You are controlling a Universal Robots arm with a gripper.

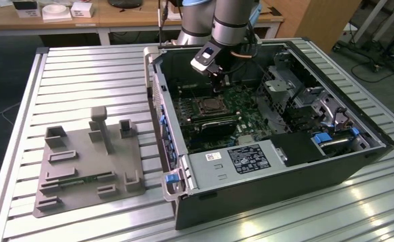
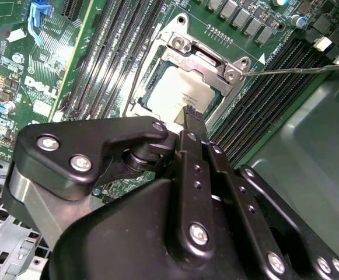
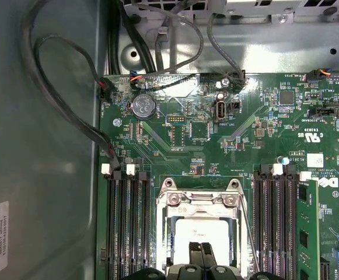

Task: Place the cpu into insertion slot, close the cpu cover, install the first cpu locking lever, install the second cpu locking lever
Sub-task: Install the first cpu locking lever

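Note:
The cpu (image 2: 178, 90) lies flat in its socket on the green motherboard (image 3: 216, 140), its pale metal top showing through the open centre of the cpu cover (image 2: 201, 55). The cover (image 3: 201, 201) lies down over the chip (image 3: 201, 233). One thin locking lever (image 2: 292, 70) sticks out sideways from the socket, free of its catch; in the first wrist view this lever (image 3: 246, 227) runs along the socket's side. My gripper (image 2: 191, 116) hangs just above the cpu, fingers together and holding nothing. In the exterior view the gripper (image 1: 218, 83) sits inside the open case above the socket (image 1: 210, 105).
The open computer case (image 1: 264, 191) rests on a slatted metal table (image 1: 82, 65). A silver-grey power box with a white label (image 1: 247, 157) fills the case's near end, and a drive cage (image 1: 291, 85) stands beside the board. Memory slots (image 3: 128, 227) flank the socket. A grey fixture plate (image 1: 89, 161) lies at the exterior view's left.

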